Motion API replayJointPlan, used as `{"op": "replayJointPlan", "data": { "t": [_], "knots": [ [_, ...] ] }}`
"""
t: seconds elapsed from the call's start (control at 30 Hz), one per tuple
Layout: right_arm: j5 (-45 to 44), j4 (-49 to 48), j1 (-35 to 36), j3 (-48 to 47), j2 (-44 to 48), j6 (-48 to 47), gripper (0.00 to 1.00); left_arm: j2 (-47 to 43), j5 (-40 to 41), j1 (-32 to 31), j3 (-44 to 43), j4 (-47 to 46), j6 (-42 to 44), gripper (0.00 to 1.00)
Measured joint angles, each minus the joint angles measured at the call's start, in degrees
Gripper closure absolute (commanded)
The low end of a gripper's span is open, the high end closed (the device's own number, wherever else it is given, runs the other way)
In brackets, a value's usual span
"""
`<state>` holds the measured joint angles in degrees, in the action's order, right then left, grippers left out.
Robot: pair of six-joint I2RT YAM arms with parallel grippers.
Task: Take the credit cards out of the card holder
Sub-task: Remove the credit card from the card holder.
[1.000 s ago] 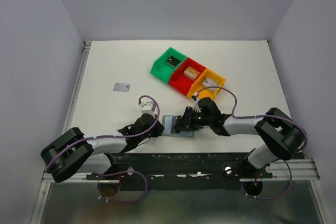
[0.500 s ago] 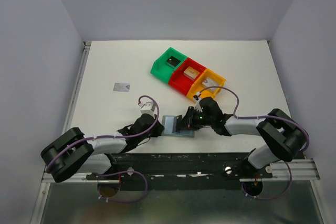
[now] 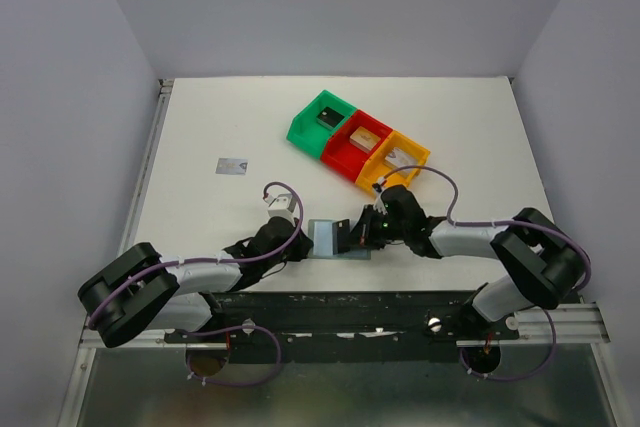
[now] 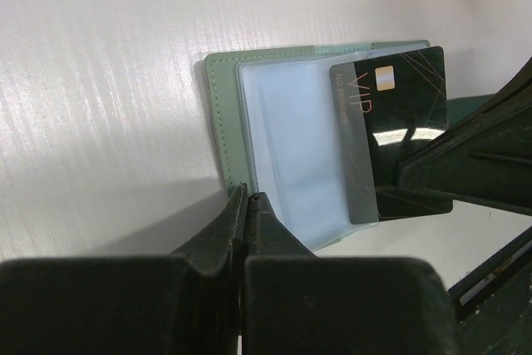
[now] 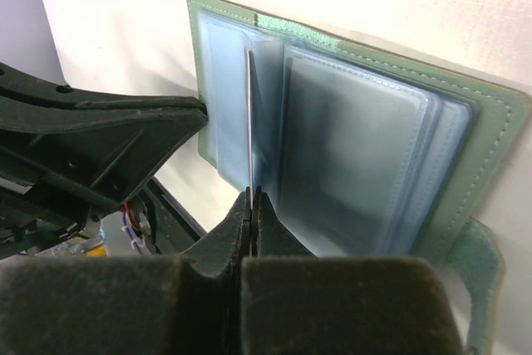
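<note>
Pinching the edge of the card holder (image 4: 291,155) in closed left jaws; gripping the black card (image 4: 407,114), partly out of it, in closed right jaws. Already out on the counter (image 3: 200,127), well left of the holder: a silver card (image 3: 232,166).

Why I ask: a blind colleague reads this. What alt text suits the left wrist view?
A black card sticks partly out of an open holder on a white table, gripped by the right gripper. The left gripper pinches the holder's near edge.
</note>
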<state>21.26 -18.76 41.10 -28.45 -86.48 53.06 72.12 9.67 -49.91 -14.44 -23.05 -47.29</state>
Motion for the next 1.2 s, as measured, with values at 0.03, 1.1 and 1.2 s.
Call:
{"op": "replayJointPlan", "data": {
  "t": [0.03, 1.1, 1.2],
  "knots": [
    [-0.2, 0.6, -0.1, 0.0, 0.1, -0.1, 1.00, 0.0, 0.0, 0.0, 0.0, 0.0, 0.0, 1.00],
    [-3.4, 28.5, -0.5, -11.5, 19.8, -15.2, 1.00, -24.5, 1.9, 0.1, -6.8, 28.1, 3.1, 0.13],
    [2.3, 33.1, -0.5, -16.7, 21.1, -20.9, 1.00, -34.5, 2.8, 0.2, -12.1, 34.0, 3.5, 0.01]
  ]
}}
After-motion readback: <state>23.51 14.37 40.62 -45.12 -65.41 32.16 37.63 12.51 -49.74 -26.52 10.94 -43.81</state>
